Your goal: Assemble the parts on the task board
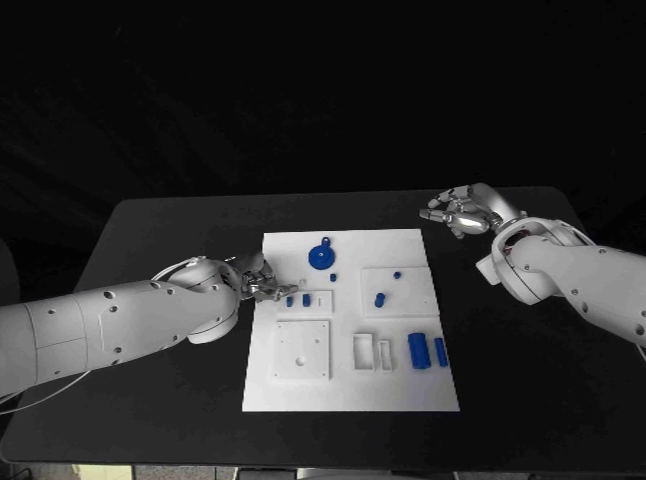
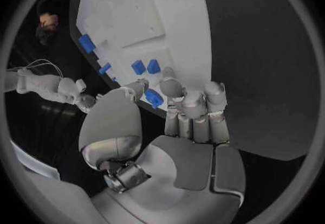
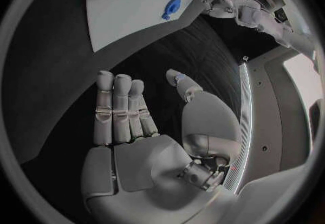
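The white task board [image 1: 355, 385] lies mid-table. My left hand [image 1: 254, 282] is at the board's left edge, part open and empty just above the board [image 2: 142, 12]. Two small blue blocks [image 1: 306, 299] stand in the board right beside it, also seen in the left wrist view [image 2: 145, 66]. A round blue disc [image 1: 323, 256] lies farther back. Two long blue bars [image 1: 428, 351] sit at the front right. My right hand [image 1: 463, 212] hovers over the black table behind the board's far right corner, its fingers [image 3: 118, 107] straight and holding nothing.
Small blue pegs [image 1: 381, 298] stand in the board's right middle. A raised white square plate [image 1: 303, 349] and white slots [image 1: 371, 352] occupy the front half. Black table [image 1: 165, 240] surrounds the board. The right wrist view shows the disc [image 3: 170, 8] and my left hand [image 3: 230, 6].
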### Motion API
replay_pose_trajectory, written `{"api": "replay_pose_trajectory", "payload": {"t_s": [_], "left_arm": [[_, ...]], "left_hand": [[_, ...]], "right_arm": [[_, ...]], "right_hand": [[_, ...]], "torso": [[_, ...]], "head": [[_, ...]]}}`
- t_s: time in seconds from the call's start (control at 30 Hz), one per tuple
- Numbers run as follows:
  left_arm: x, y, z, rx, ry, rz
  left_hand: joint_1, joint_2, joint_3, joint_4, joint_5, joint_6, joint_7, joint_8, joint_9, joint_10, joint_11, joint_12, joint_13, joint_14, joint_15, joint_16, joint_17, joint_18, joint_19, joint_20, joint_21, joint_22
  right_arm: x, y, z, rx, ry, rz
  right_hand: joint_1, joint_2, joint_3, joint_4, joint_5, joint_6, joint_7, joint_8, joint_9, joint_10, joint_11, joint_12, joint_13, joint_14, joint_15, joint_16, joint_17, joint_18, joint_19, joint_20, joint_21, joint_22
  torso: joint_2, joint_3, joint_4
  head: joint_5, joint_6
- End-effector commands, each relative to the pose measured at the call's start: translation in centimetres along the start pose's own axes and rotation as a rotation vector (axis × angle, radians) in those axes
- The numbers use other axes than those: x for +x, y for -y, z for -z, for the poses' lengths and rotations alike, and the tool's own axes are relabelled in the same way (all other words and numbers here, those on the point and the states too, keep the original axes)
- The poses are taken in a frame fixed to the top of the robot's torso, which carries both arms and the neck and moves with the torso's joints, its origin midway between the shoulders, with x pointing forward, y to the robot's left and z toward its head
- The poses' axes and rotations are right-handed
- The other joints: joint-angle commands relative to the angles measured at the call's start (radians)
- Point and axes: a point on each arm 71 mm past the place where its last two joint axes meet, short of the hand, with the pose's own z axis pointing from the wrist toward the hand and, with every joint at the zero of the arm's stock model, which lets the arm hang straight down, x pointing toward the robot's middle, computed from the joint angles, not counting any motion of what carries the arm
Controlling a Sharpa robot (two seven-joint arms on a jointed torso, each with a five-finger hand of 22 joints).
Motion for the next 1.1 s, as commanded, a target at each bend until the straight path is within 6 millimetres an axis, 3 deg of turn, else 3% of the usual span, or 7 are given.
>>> {"api": "replay_pose_trajectory", "payload": {"t_s": [0.03,0.43,0.47,0.57,0.63,0.77,1.1], "left_arm": [[-0.9,0.6,-0.2,0.032,0.034,0.185],[-3.7,1.1,-0.6,0.109,0.137,0.373],[-3.9,1.3,-0.7,0.127,0.146,0.369],[-4.3,2.1,-0.8,0.202,0.155,0.357],[-4.4,3.1,-0.8,0.263,0.160,0.317],[-4.4,4.6,-0.9,0.352,0.151,0.249],[-4.8,8.3,-1.5,0.491,0.158,0.022]], "left_hand": [[-0.042,-0.002,-0.011,-0.001,-0.028,-0.049,0.013,-0.028,-0.013,-0.032,0.010,-0.023,-0.011,-0.024,0.008,-0.024,-0.011,0.006,-0.024,-0.113,-0.018,-0.006],[0.035,0.012,-0.013,-0.014,-0.029,-0.219,0.090,-0.103,-0.051,-0.227,0.086,-0.200,-0.100,-0.127,0.082,-0.139,-0.070,-0.029,-0.119,-0.073,-0.109,-0.039],[0.075,0.027,-0.009,-0.034,-0.019,-0.221,0.093,-0.102,-0.051,-0.240,0.095,-0.223,-0.113,-0.133,0.088,-0.146,-0.074,-0.032,-0.124,-0.068,-0.112,-0.039],[0.296,0.092,0.014,-0.217,0.125,-0.240,0.108,-0.102,-0.049,-0.270,0.110,-0.289,-0.153,-0.142,0.105,-0.154,-0.077,-0.033,-0.136,-0.053,-0.114,-0.035],[0.376,0.118,-0.001,-0.339,0.139,-0.247,0.118,-0.102,-0.051,-0.284,0.120,-0.348,-0.188,-0.152,0.119,-0.163,-0.081,-0.038,-0.149,-0.040,-0.123,-0.037],[0.348,0.165,0.017,-0.536,0.123,-0.245,0.130,-0.110,-0.078,-0.234,0.138,-0.500,-0.274,-0.149,0.136,-0.177,-0.089,-0.049,-0.138,-0.021,-0.146,-0.048],[0.396,0.122,0.054,-0.583,0.117,-0.253,0.127,-0.121,-0.095,-0.259,0.177,-0.655,-0.336,-0.150,0.169,-0.195,-0.097,-0.032,-0.137,0.010,-0.154,-0.043]], "right_arm": [[0.1,-0.1,0.0,-0.011,-0.010,0.001],[0.2,0.0,-0.1,-0.010,-0.009,0.002],[0.2,0.0,-0.1,-0.009,-0.009,0.002],[0.2,0.0,-0.1,-0.010,-0.009,0.002],[0.2,0.0,-0.1,-0.010,-0.009,0.002],[0.3,-0.1,-0.1,-0.011,-0.009,0.001],[0.5,-0.1,-0.3,-0.010,-0.009,-0.004]], "right_hand": [[-0.010,0.000,-0.001,-0.003,0.007,-0.002,0.007,0.006,-0.002,-0.006,0.001,0.005,-0.002,0.010,-0.001,-0.007,0.002,0.069,0.009,-0.001,-0.006,0.001],[-0.010,0.000,-0.001,-0.003,0.007,-0.002,0.007,0.006,-0.002,-0.006,0.001,0.005,-0.002,0.010,0.000,-0.007,0.002,0.069,0.009,-0.001,-0.006,0.002],[-0.010,0.000,-0.001,-0.003,0.007,-0.002,0.007,0.006,-0.002,-0.006,0.001,0.005,-0.002,0.010,0.000,-0.007,0.002,0.069,0.009,-0.001,-0.007,0.002],[-0.010,0.001,-0.001,-0.003,0.007,-0.002,0.007,0.006,-0.002,-0.007,0.001,0.005,-0.002,0.010,0.000,-0.007,0.002,0.069,0.009,-0.001,-0.007,0.002],[-0.010,0.001,-0.001,-0.003,0.007,-0.002,0.007,0.006,-0.002,-0.007,0.001,0.005,-0.002,0.009,0.000,-0.007,0.002,0.069,0.009,-0.001,-0.007,0.002],[-0.010,0.001,0.000,-0.003,0.007,-0.002,0.007,0.006,-0.002,-0.007,0.001,0.005,-0.002,0.009,0.000,-0.007,0.002,0.069,0.009,-0.001,-0.007,0.002],[-0.009,0.002,0.000,-0.005,0.007,-0.003,0.007,0.006,-0.002,-0.007,0.001,0.006,-0.003,0.009,0.000,-0.008,0.002,0.069,0.009,-0.001,-0.007,0.002]], "torso": [[0.000,-0.0001,-0.0009],[0.000,-0.0002,0.0000],[0.000,0.0000,0.0003],[-0.001,-0.0002,0.0013],[-0.001,-0.0007,0.0010],[0.000,-0.0017,0.0005],[0.000,-0.0002,-0.0014]], "head": [[-0.003,0.004],[-0.007,0.013],[-0.007,0.014],[-0.007,0.018],[-0.009,0.023],[-0.013,0.032],[-0.019,0.051]]}}
